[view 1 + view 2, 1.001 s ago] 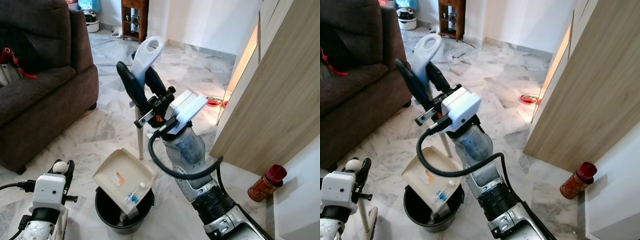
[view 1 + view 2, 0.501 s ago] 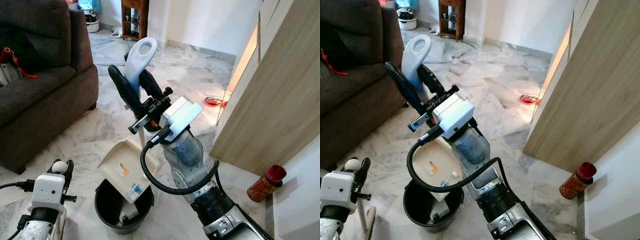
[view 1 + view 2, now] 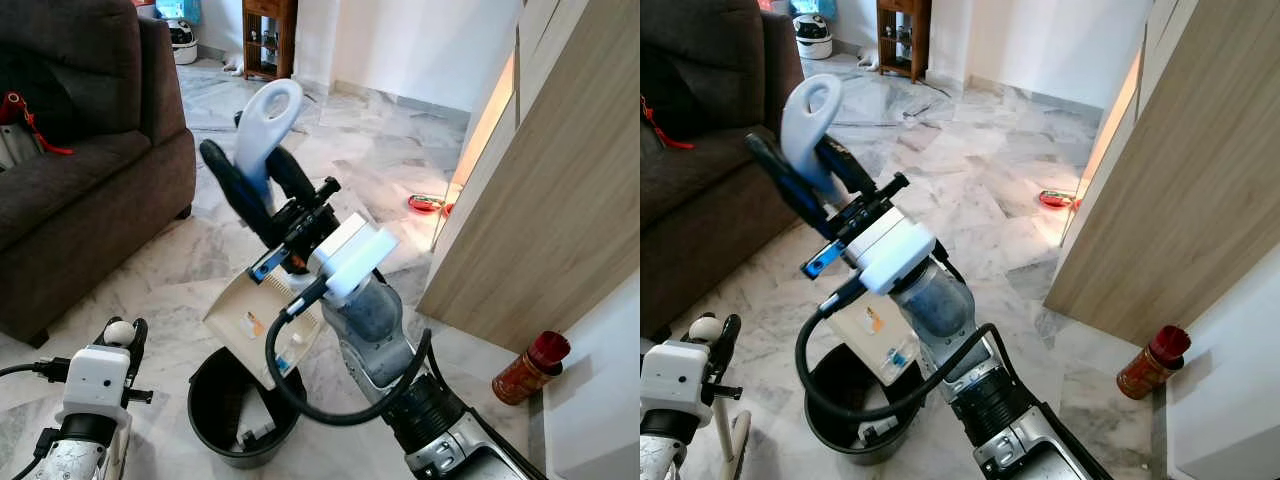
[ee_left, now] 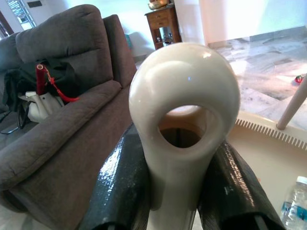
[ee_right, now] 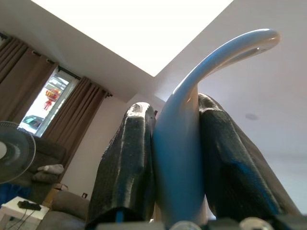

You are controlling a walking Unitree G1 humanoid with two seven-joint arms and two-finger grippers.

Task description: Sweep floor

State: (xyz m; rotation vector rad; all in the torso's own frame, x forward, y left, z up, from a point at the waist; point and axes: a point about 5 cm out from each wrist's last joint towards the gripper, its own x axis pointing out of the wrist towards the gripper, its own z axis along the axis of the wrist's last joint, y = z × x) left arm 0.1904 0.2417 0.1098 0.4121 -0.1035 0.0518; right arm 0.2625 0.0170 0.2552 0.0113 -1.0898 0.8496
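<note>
My right gripper is shut on the white loop handle of a cream dustpan. It holds the pan steeply tilted over a black bucket. A small plastic bottle and a scrap of litter lie on the pan near its lower edge. A piece of rubbish lies inside the bucket. At the lower left, my left gripper is shut on the cream loop top of the broom handle. Dark fingers grip it on both sides.
A dark brown sofa with a red-strapped bag fills the left. A wooden cabinet side stands on the right, with a red can at its foot. A red item lies on the marble floor.
My right gripper has swung left with the dustpan handle. The pan has lifted and tilted more steeply over the bucket. The left arm has stayed put.
</note>
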